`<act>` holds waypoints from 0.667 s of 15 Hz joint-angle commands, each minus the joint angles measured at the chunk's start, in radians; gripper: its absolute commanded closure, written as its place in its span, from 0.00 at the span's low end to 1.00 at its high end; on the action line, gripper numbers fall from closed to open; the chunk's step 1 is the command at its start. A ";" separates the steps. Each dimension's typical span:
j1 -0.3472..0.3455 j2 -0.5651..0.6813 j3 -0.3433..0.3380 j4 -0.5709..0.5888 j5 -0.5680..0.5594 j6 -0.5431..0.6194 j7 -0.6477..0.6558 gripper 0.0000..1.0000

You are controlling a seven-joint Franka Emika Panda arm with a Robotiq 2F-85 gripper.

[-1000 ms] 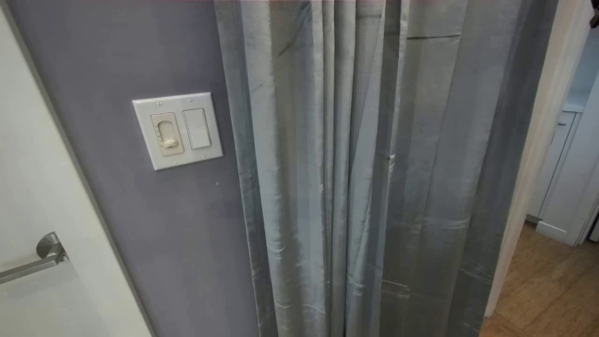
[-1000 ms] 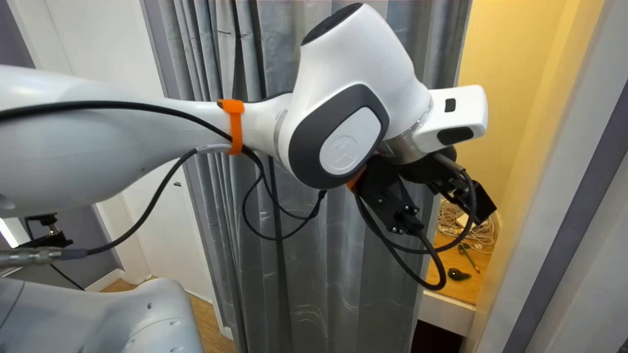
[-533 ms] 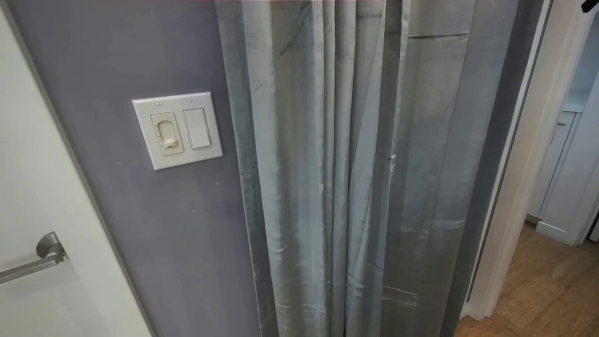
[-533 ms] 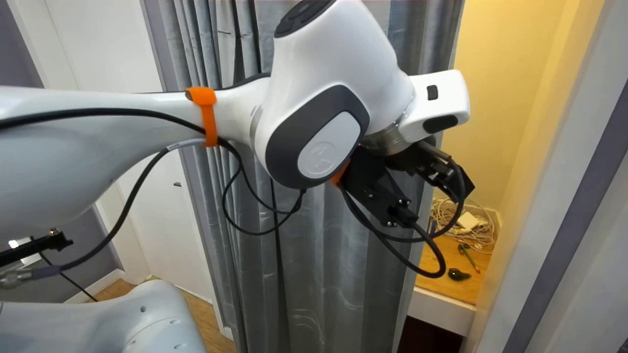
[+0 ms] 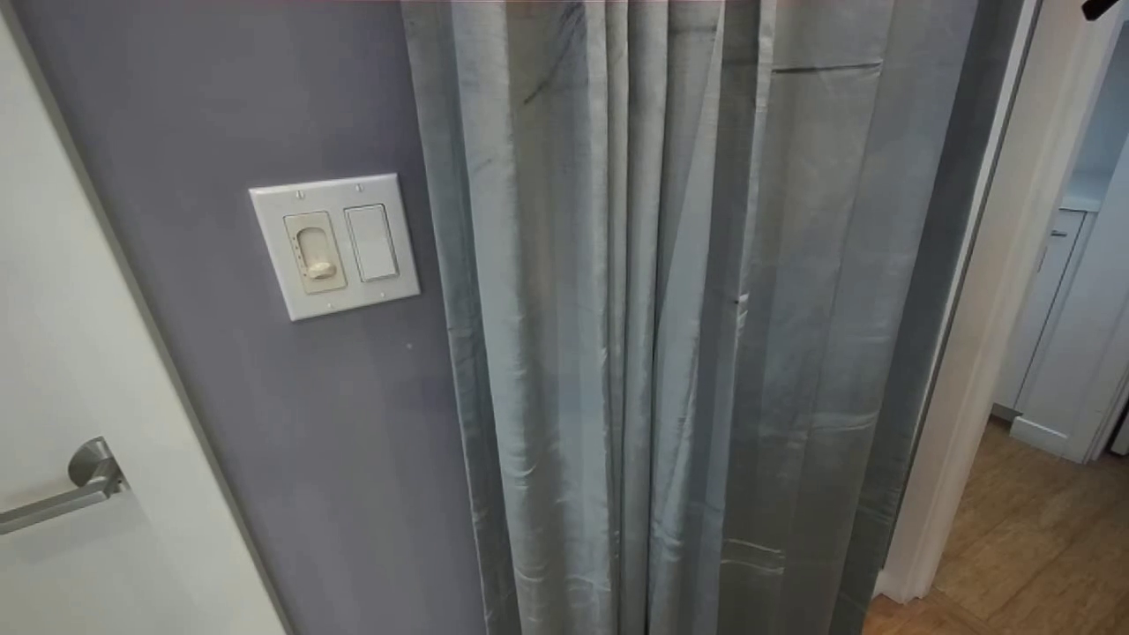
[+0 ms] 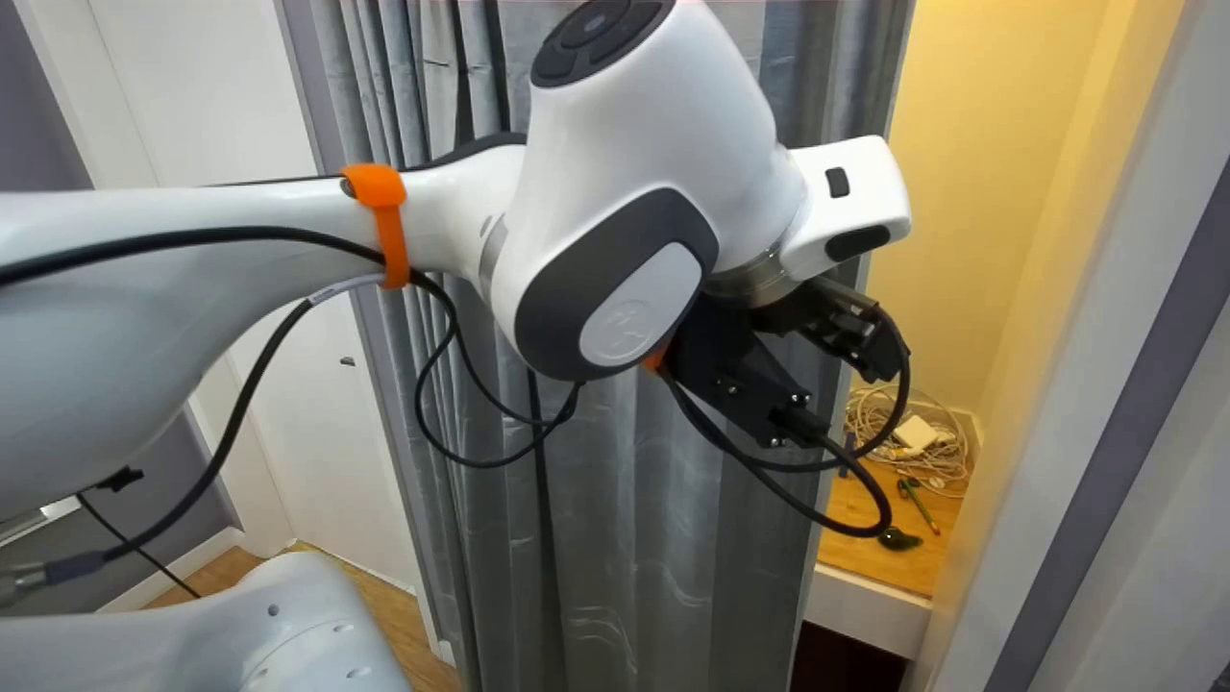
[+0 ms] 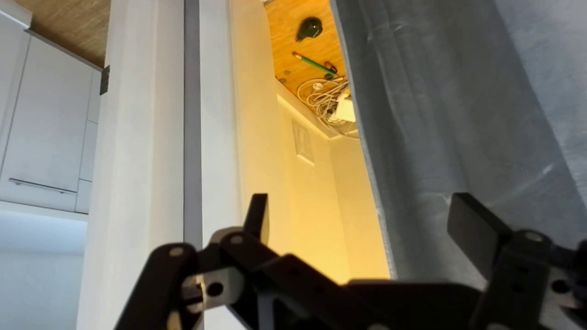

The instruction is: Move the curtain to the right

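The grey-blue pleated curtain hangs in both exterior views [image 5: 803, 265] [image 6: 634, 500] and fills the right side of the wrist view [image 7: 440, 114]. My gripper [image 7: 360, 204] is wide open with nothing between its fingers. In the wrist view the curtain's free edge runs between the two fingertips, with the right finger over the fabric and the left over the yellow recess. I cannot tell how far the fabric is from the fingers. In an exterior view the gripper's black body [image 6: 822, 322] is near the curtain's right edge; its fingers are partly hidden. A dark tip [image 5: 1098, 9] shows at the top right corner.
A yellow-lit recess [image 6: 990, 192] opens beside the curtain, with coiled cables [image 6: 947, 452] on a wooden shelf. A white door frame [image 7: 133, 160] stands beside it. A light switch plate [image 5: 335, 247] is on the lavender-grey wall. Black cables [image 6: 855, 529] hang from the arm.
In an exterior view the arm has moved left and its wrist has tilted. The curtain's free edge has swung left, then slightly back right, showing more of the door frame and recess.
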 commanded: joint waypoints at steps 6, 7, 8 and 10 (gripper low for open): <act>-0.010 -0.016 -0.005 -0.021 0.018 -0.001 -0.025 0.00; -0.010 -0.017 -0.005 -0.021 0.018 -0.001 -0.025 0.00; -0.010 -0.017 -0.005 -0.021 0.018 -0.001 -0.025 0.00; -0.010 -0.017 -0.005 -0.021 0.018 -0.001 -0.025 0.00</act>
